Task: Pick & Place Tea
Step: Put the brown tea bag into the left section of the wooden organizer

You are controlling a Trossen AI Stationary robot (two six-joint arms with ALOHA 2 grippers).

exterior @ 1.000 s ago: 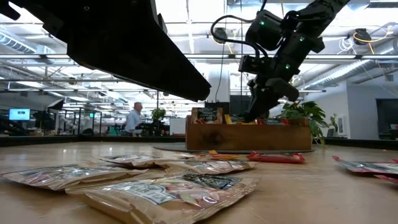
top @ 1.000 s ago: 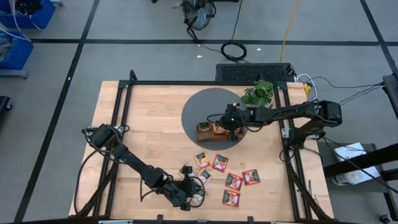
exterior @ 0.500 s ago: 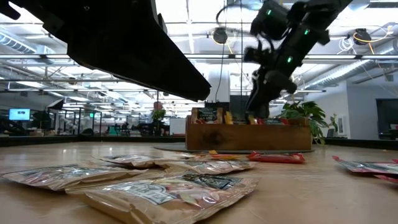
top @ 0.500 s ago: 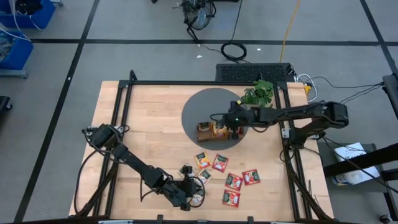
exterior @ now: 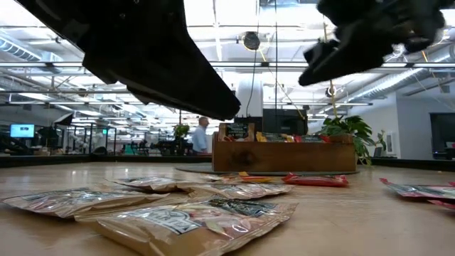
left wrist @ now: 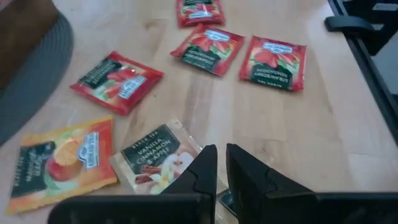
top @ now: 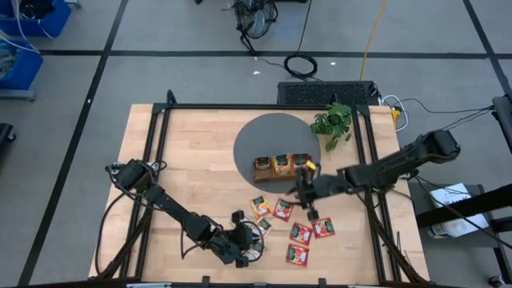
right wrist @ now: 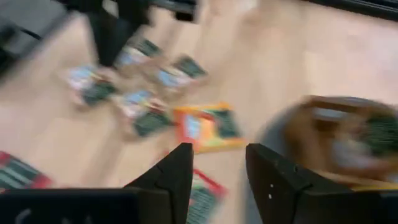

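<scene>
Right gripper [top: 305,194] over loose tea packets [top: 301,233] beside tray [top: 282,167] — fingers parted, empty. Left gripper [left wrist: 221,165] near vanilla packet [left wrist: 158,155] — nearly clenched, empty.

A brown wooden tray [exterior: 284,156] stands far across the pale wooden table [exterior: 341,220], with a green leafy plant [exterior: 346,130] just behind its end. Flat beige tea packets [exterior: 195,220] lie nearest the camera, red ones [exterior: 316,180] before the tray. A blurred dark arm [exterior: 370,32] hangs high above the tray; its fingers cannot be made out.
</scene>
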